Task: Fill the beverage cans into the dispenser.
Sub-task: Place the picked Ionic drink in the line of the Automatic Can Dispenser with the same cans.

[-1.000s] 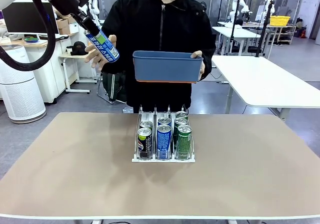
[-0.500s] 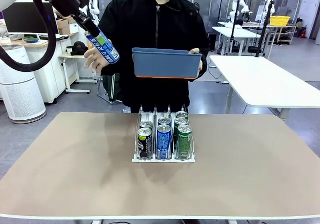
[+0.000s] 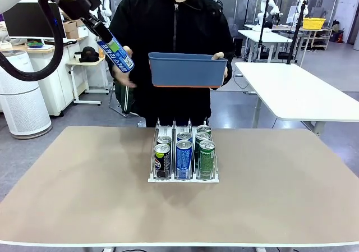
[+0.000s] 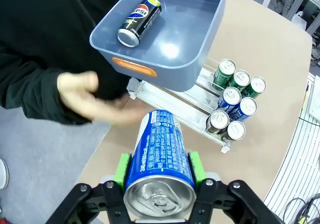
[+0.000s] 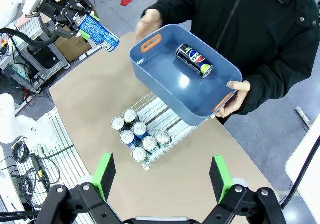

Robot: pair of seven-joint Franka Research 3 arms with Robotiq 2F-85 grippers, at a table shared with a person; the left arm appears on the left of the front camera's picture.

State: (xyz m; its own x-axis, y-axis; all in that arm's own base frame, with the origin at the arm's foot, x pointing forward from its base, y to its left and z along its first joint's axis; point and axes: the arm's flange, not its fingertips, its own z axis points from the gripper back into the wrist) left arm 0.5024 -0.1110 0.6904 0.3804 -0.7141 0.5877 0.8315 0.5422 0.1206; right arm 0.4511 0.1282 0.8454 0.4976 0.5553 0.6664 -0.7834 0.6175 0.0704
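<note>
My left gripper (image 3: 105, 40) is raised at the far left, shut on a blue-and-white beverage can (image 3: 116, 54) that slants down towards the person. In the left wrist view the green pads (image 4: 121, 168) clamp that can (image 4: 159, 151) on both sides. The dispenser (image 3: 182, 178) stands mid-table with several cans in its three lanes: black (image 3: 162, 161), blue (image 3: 184, 159) and green (image 3: 206, 160) at the front. Another black can (image 5: 195, 60) lies in the blue bin (image 3: 187, 70) that the person holds above the dispenser's far end. My right gripper (image 5: 162, 176) is open, high over the table.
The person stands at the far edge of the table, one hand (image 3: 220, 58) on the bin, the other hand (image 3: 126, 75) blurred just below my held can. The bare rear rails of the dispenser (image 4: 165, 97) lie under the bin. Wide tabletop (image 3: 73, 190) surrounds the rack.
The person's hand has come off the blue-and-white can and dropped down towards the bin. The can stays in my left gripper, which has hardly moved.
</note>
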